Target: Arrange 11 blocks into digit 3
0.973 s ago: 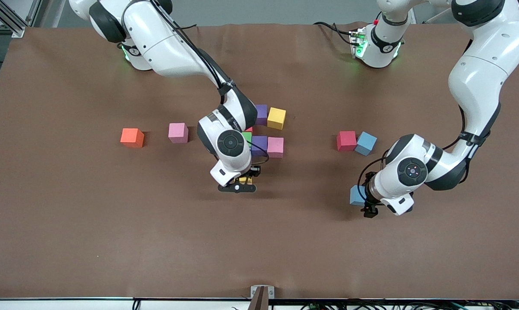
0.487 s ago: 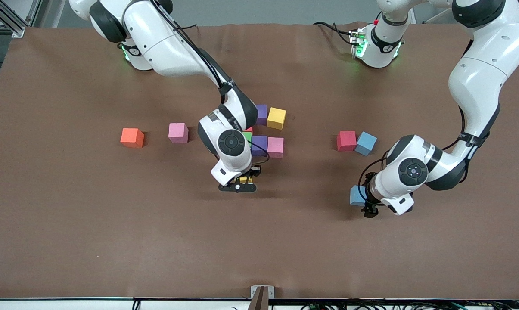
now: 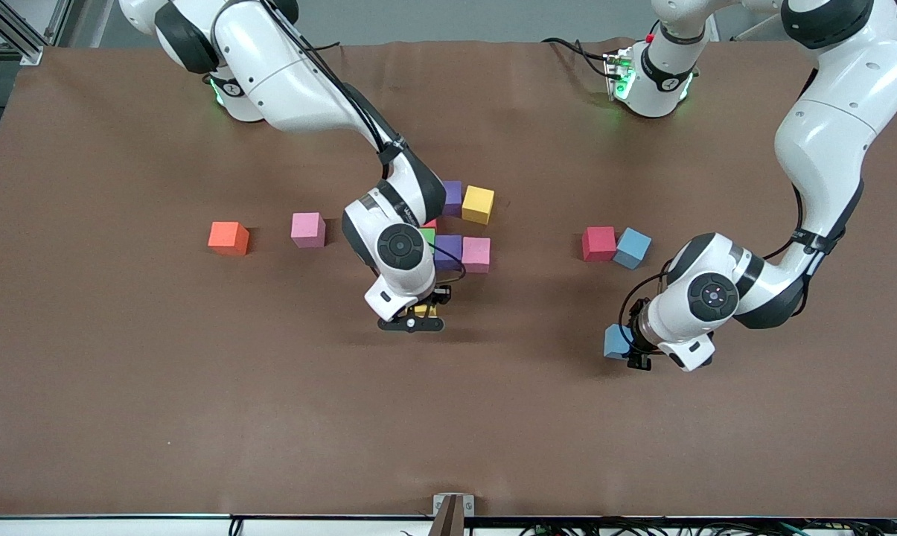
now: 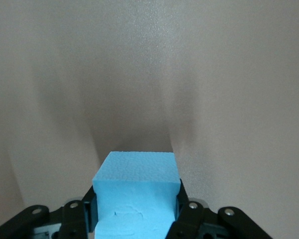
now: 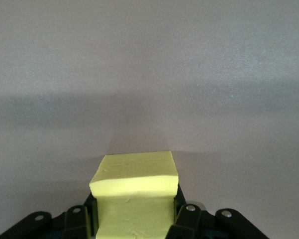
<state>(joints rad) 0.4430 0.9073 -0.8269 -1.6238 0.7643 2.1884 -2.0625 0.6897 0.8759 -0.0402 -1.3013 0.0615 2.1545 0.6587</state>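
- The left gripper (image 3: 636, 350) is clamping a light blue block (image 3: 616, 340) between its fingers (image 4: 186, 211), low over the bare brown table (image 3: 195, 409) toward the left arm's end; the left wrist view shows the block (image 4: 137, 191) squeezed on both sides.
- The right gripper (image 3: 417, 313) is gripping a yellow block (image 5: 134, 191), hovering over the table just nearer the camera than the middle cluster.
- That cluster is sitting mid-table: a purple block (image 3: 452, 195) touching a second yellow block (image 3: 479, 203), and nearer the camera a green block (image 3: 427, 237), another purple block (image 3: 448, 251) and a pink block (image 3: 476, 254) in a row, with a sliver of red just showing by the arm.
- A red block (image 3: 598, 243) and a second light blue block (image 3: 633, 247) are touching, toward the left arm's end.
- A lone pink block (image 3: 307, 228) and an orange cube (image 3: 228, 237) are lying toward the right arm's end, apart from each other.
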